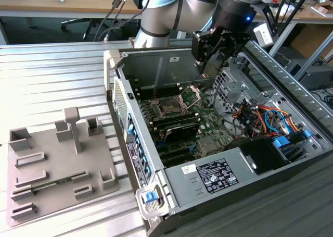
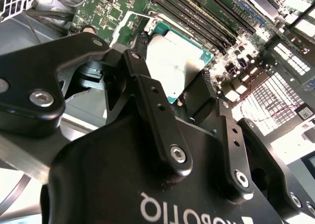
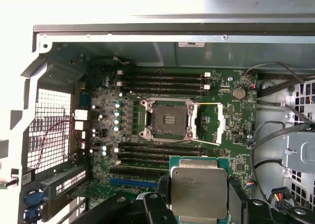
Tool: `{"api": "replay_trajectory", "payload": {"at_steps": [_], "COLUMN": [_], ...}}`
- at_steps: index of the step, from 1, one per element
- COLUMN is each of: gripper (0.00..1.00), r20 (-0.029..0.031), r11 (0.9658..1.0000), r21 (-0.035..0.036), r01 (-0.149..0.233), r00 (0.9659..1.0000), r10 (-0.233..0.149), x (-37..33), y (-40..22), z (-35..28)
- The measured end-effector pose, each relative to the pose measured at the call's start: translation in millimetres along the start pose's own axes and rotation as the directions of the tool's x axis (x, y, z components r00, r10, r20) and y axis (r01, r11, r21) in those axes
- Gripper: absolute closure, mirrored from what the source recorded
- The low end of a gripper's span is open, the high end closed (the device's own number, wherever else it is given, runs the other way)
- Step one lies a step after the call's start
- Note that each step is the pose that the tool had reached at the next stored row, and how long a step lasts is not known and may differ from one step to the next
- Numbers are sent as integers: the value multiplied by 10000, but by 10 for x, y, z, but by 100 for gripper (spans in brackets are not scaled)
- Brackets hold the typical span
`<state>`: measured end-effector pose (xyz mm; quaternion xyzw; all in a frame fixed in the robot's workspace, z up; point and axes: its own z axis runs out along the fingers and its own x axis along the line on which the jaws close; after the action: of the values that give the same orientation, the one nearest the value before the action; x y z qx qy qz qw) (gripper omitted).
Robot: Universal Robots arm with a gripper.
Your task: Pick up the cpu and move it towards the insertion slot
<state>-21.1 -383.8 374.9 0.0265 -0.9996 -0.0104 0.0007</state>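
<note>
Item: black two-fingered gripper (image 2: 172, 93), fingers (image 2: 147, 93) closed on the thin square cpu with pale silver metal top (image 3: 199, 189), held above the motherboard, near the silver-framed square insertion slot (image 3: 170, 119), bracket open. Risk: tilted chip could slip or strike socket contacts.

A robotics lab: open computer case (image 1: 218, 143) on metal table (image 1: 52, 75), desks (image 1: 62, 2) behind.

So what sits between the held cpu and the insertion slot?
In the first wrist view, a bank of long black memory slots lies between the cpu and the insertion slot.
</note>
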Motion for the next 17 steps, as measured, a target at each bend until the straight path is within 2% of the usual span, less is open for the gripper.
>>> {"api": "replay_trajectory", "payload": {"at_steps": [17], "gripper": [45], "r20": [1], "r11": [10000], "r21": [0], "r01": [0], "r00": [10000], "r10": [0], "x": [0], "y": [-1], "z": [51]}}
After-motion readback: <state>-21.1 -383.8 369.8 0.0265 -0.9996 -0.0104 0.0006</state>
